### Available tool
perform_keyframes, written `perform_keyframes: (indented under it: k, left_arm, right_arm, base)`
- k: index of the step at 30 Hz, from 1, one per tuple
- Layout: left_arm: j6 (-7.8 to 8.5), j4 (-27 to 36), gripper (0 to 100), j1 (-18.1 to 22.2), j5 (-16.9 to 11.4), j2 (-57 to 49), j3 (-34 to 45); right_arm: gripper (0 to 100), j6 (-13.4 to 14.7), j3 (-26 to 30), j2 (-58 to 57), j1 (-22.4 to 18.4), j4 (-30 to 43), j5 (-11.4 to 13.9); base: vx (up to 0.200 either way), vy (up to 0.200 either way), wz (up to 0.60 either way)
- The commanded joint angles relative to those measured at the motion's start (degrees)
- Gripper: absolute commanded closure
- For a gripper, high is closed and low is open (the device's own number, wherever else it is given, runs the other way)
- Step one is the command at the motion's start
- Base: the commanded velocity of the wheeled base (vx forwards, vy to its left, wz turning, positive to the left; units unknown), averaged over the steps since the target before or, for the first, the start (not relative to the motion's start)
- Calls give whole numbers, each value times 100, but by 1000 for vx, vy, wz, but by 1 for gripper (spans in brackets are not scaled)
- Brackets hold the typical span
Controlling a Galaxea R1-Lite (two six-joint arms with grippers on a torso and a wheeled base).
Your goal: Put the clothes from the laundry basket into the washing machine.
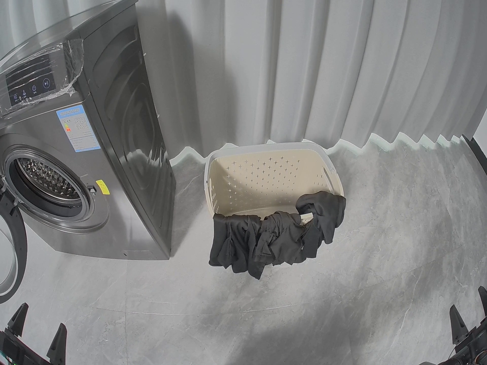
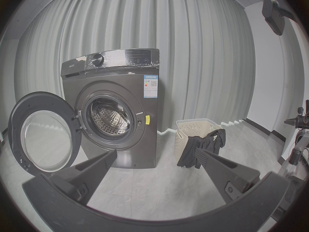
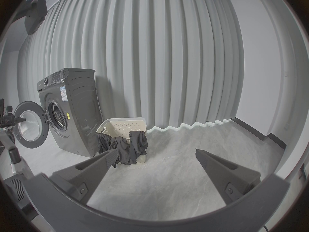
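A cream laundry basket (image 1: 274, 171) stands on the floor against the curtain, with dark grey clothes (image 1: 276, 236) draped over its near rim and hanging outside. To its left stands a grey washing machine (image 1: 76, 143) with its round door (image 2: 45, 132) swung open and the drum (image 2: 109, 118) bare. My left gripper (image 1: 38, 333) is open at the lower left, well short of the machine. My right gripper (image 1: 469, 313) is open at the lower right, far from the basket. The basket (image 2: 193, 129) and the clothes (image 3: 124, 147) also appear in the wrist views beyond the open grippers (image 2: 156, 153) (image 3: 154, 153).
Pleated white curtains (image 1: 304, 51) hang behind the machine and the basket. Grey marble-look floor (image 1: 304, 305) lies open between me and the basket. A dark baseboard (image 3: 257, 131) runs along the right wall.
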Motion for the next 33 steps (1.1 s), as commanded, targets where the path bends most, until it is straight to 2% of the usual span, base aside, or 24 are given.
perform_keyframes:
  k: [1, 17, 22, 24, 27, 28, 30, 31, 33]
  left_arm:
    - [-6, 0, 0, 5, -1, -101, 92]
    - [-41, -9, 0, -4, -10, -101, 92]
    - [-41, -9, 0, 5, -10, -101, 92]
    - [-32, -9, 0, -4, -10, -101, 92]
    - [-23, -9, 0, -4, -10, -101, 92]
    - [-15, -9, 0, 5, -10, -101, 92]
    - [-15, -9, 0, 5, -10, -101, 92]
    - [-15, -9, 0, 5, -10, -101, 92]
    - [-23, -9, 0, -4, -10, -101, 92]
  right_arm:
    - [0, -4, 84, -93, 2, -1, 6]
    - [0, -13, 92, -93, -7, -1, 15]
    - [0, 4, 84, -93, -16, -45, 6]
    - [0, -22, -242, -93, -7, -370, 15]
    - [0, -13, -1252, 92, 55, -326, 6]
    - [0, -13, -1437, 276, 72, -159, 33]
    - [0, -13, -1463, 303, 72, -124, 33]
    - [0, 40, -1665, 988, 362, 500, 393]
    - [0, 198, -1630, 1489, 608, 632, 604]
  base:
    - [0, -200, 0]
    - [0, -13, 0]
    - [200, 0, 0]
    - [200, 0, 0]
    - [133, 0, 0]
    - [0, 0, 0]
    - [0, 0, 0]
    - [0, 0, 0]
    - [0, 0, 0]
